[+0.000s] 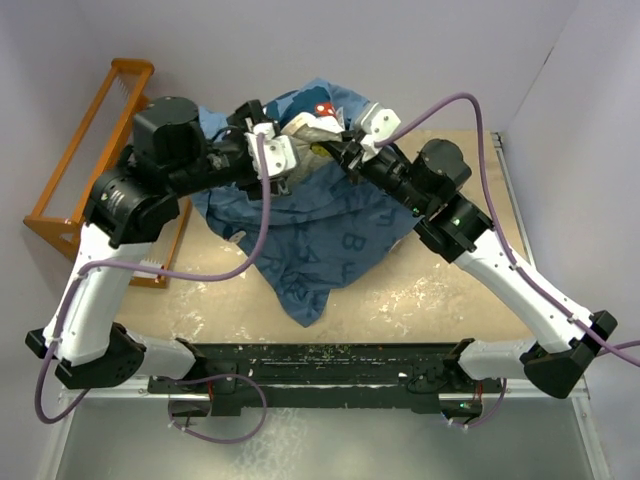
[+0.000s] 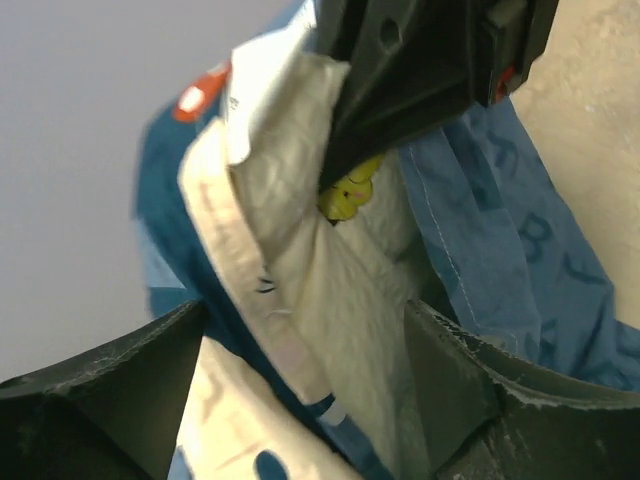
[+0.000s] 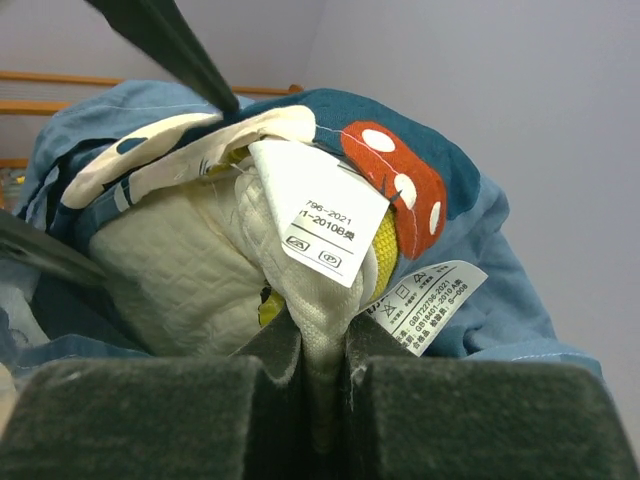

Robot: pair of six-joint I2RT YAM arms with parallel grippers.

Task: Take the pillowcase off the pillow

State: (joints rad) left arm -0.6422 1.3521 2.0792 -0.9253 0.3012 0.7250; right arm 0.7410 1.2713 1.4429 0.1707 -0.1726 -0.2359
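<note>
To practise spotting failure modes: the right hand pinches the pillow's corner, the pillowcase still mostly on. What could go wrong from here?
1. The right hand pinches only a thin fold at the corner of the pillow; a firm pull may slip it free.
2. The left hand is open, holding none of the pillowcase, so pillow and case could simply lift together.

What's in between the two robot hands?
A white corner of the pillow, sticking out of the blue pillowcase. The left wrist view shows it between the open left gripper and the right gripper, which pinches it.
</note>
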